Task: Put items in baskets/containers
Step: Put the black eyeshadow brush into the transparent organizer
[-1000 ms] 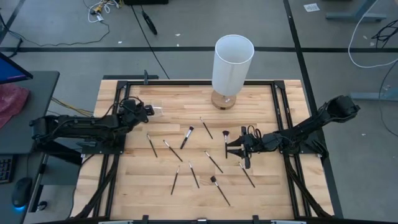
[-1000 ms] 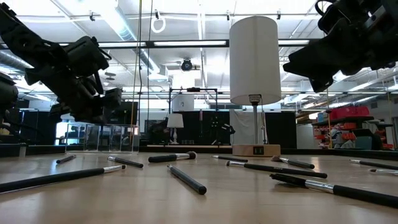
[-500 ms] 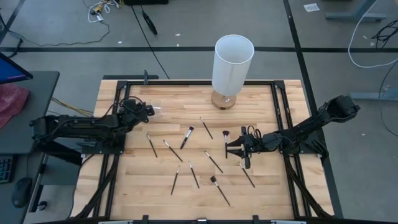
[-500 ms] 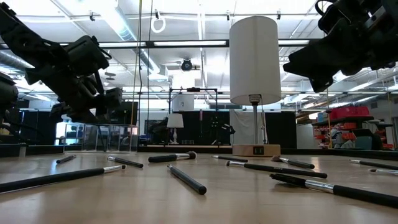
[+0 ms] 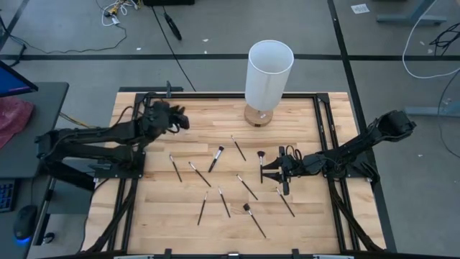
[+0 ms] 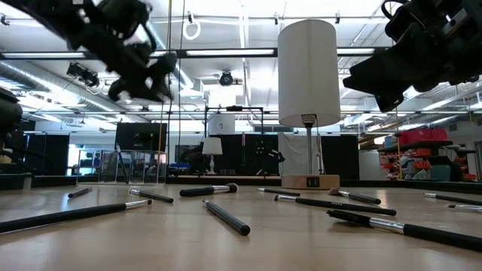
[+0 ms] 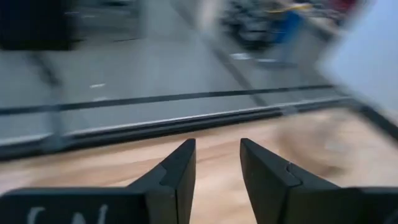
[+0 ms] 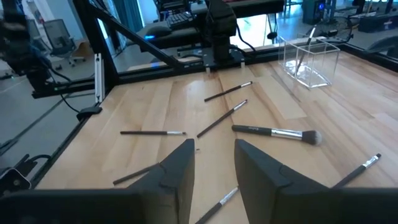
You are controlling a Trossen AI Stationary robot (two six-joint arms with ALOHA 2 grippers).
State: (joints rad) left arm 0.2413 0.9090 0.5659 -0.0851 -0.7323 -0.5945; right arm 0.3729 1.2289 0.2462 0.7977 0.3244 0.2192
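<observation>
- Near the front of the worktop (image 5: 302, 230), makeup brushes (image 5: 224, 203) lay scattered flat on the wood, and the closest ones ran across the low view as long dark handles (image 6: 226, 217).
- More brushes lay across the middle of the worktop, among them one with a tufted head (image 8: 277, 132) just ahead of the right gripper.
- The right gripper (image 5: 264, 172) hung well above the right-centre of the worktop, fingers (image 8: 177, 168) parted and nothing between them; brushes lay beside it and below it in the high view, none touching it.
- The left gripper (image 5: 175, 117) was raised above the far left of the worktop, well apart from the scattered brushes.
- Its fingers (image 7: 177, 177) were spread with an empty gap, bare wood and the worktop's dark edge rail beyond them.
- The clear container (image 8: 309, 60) stood at the far left of the worktop with a thin dark brush leaning inside it; in the low view it showed as a see-through box (image 6: 143, 167) under the raised left gripper (image 6: 143, 75).
- At the far edge, near the middle, stood a tall white cylinder (image 5: 269, 72) on a wooden base (image 6: 309, 181).
</observation>
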